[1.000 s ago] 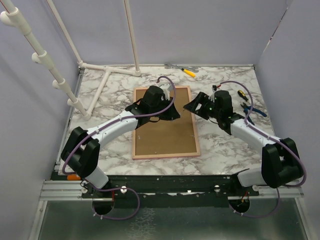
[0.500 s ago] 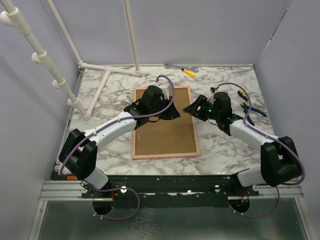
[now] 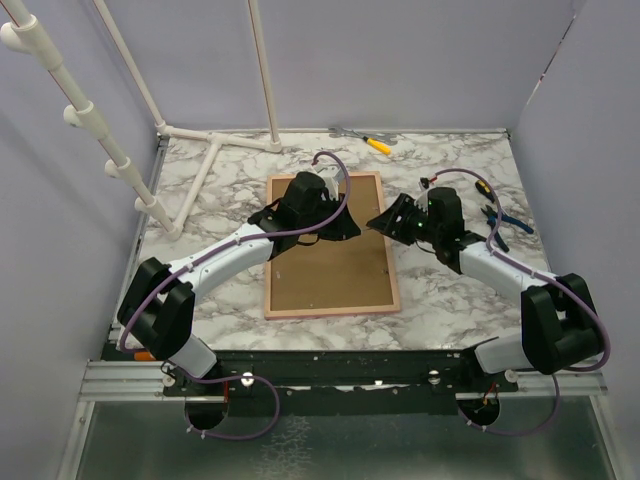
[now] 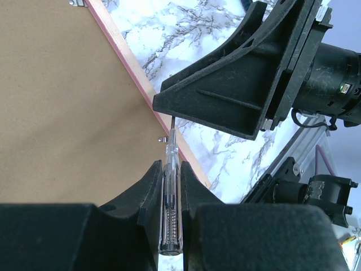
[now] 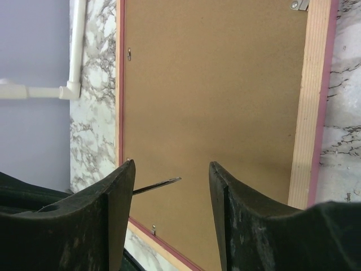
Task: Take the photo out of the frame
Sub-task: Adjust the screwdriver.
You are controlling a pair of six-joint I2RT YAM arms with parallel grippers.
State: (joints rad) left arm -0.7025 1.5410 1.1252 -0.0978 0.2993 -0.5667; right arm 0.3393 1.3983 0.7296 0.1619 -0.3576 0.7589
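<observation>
The frame (image 3: 330, 275) lies face down on the marble table, brown back up, pink border around it. The photo is hidden beneath the back. My left gripper (image 4: 171, 169) is shut on a clear-handled screwdriver (image 4: 171, 192), held over the frame's right edge (image 4: 135, 73) near a small metal tab (image 4: 162, 139). My right gripper (image 5: 172, 169) hovers open above the frame's back (image 5: 214, 84). The screwdriver's metal tip (image 5: 161, 184) pokes between its fingers without touching them. In the top view the two grippers meet at the frame's upper right (image 3: 370, 222).
A white pipe stand (image 3: 215, 160) stands at the back left. A yellow-handled tool (image 3: 376, 144) lies at the back edge, and more tools (image 3: 497, 215) lie at the right. Small metal tabs (image 5: 129, 54) sit along the frame's rim. Walls close in on three sides.
My right gripper's jaws have narrowed, and it has shifted slightly left toward the screwdriver tip. The left gripper keeps its hold and has barely moved.
</observation>
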